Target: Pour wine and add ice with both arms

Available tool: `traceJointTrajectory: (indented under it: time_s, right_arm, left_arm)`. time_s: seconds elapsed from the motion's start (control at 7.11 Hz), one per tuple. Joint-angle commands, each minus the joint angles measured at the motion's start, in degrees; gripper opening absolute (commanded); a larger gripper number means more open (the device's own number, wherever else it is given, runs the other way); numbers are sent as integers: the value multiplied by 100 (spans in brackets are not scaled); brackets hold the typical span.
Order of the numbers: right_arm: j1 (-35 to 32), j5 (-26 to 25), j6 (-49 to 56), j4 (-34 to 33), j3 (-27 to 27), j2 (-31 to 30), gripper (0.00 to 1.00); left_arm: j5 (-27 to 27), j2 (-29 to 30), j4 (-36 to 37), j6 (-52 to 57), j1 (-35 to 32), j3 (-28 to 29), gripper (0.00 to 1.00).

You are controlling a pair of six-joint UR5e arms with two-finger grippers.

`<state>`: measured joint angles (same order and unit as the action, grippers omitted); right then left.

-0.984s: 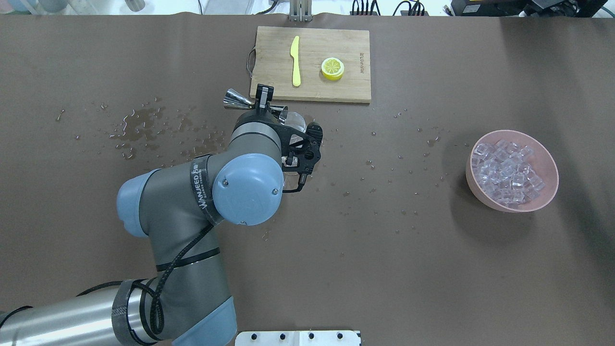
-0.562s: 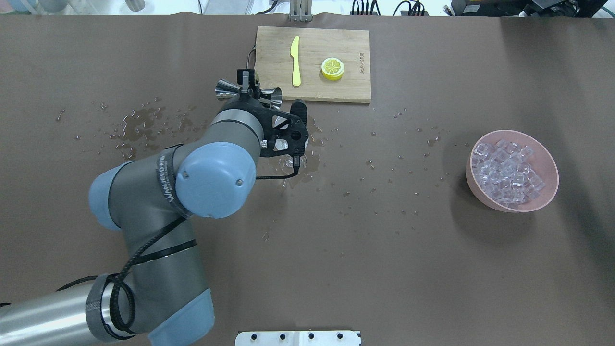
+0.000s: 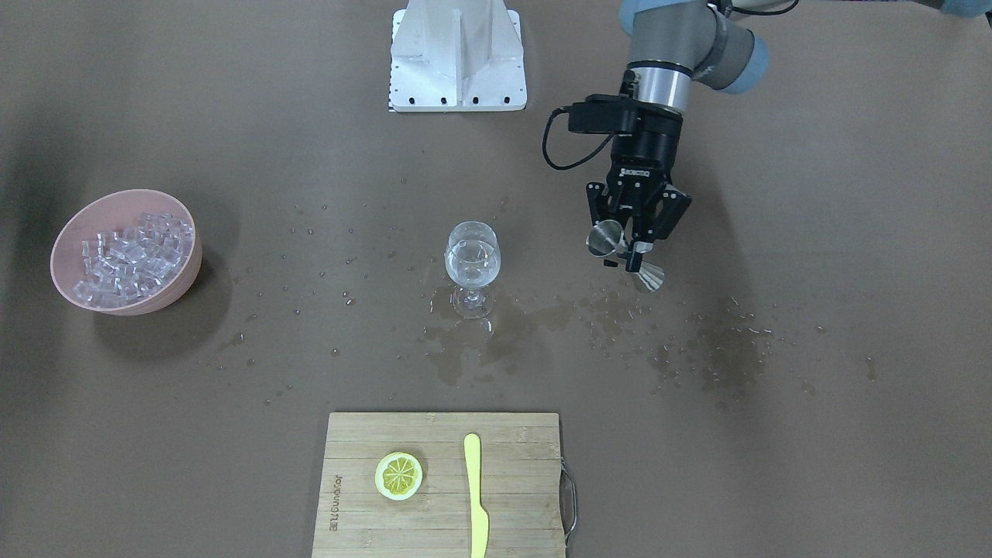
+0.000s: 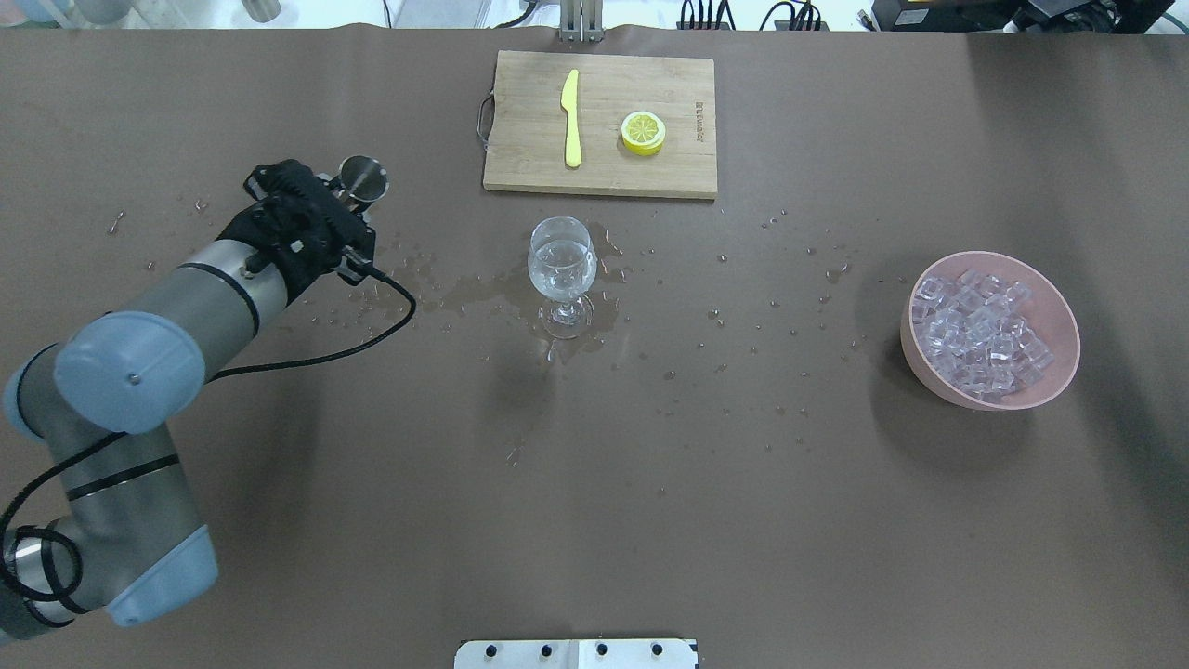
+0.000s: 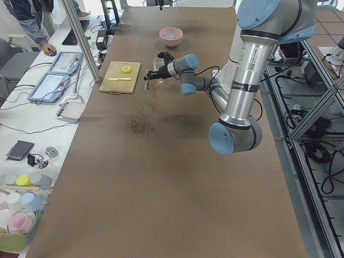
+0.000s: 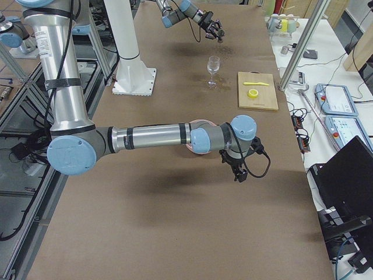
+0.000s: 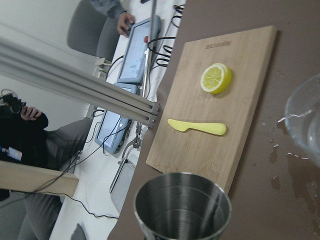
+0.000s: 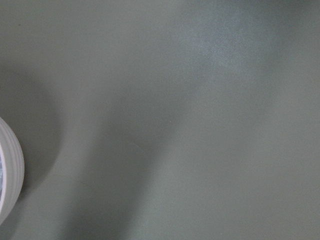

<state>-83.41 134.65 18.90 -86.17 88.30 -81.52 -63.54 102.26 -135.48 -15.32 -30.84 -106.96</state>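
Two-finger black left gripper (image 3: 632,248) is clamped on the waist of a shiny steel double-cone jigger (image 3: 607,239), held tilted, right of centre in the front-facing view. Just left of it, at frame centre, a clear stemmed wine glass (image 3: 472,260) stands upright in a wet patch on the brown table (image 3: 775,465); the wine (image 3: 472,270), a clear liquid, fills about half of its bowl. Ice (image 3: 128,252), small clear cubes, fills a pink round bowl (image 3: 190,263) at the left edge, well apart from the glass. Bottom centre: bamboo cutting board (image 3: 519,496) with a yellow lemon slice (image 3: 398,475) and a yellow plastic knife (image 3: 474,496). Right gripper (image 6: 238,174) shows only in the right side view, near the pink bowl; it is open.
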Motion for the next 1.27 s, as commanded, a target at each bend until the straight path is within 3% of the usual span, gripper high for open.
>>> traceJointTrajectory:
  time_s: [0.0, 0.14, 0.28, 0.42, 0.7, 1.12]
  right_arm:
    - [0, 0, 0, 3, 12, 22, 100]
    - [0, -9, 8, 12, 3, 22, 100]
    - [0, -9, 8, 38, 3, 22, 100]
    - [0, -9, 8, 38, 12, 22, 100]
    - [0, -9, 8, 38, 90, 13, 100]
    - [0, -9, -88, 38, 82, 13, 100]
  left_arm:
    - [-97, -959, -1928, -901, -272, 716, 0]
    - [-454, -1327, -2739, -1216, -595, 1138, 0]
    - [-1014, -1357, -3165, -1976, -981, 1725, 0]
    - [-1246, -1288, -3682, -2096, -1220, 2270, 0]
    - [-1808, -1235, -3758, -3207, -1494, 2512, 0]
    - [-1811, -990, -4389, -3565, -1495, 3292, 0]
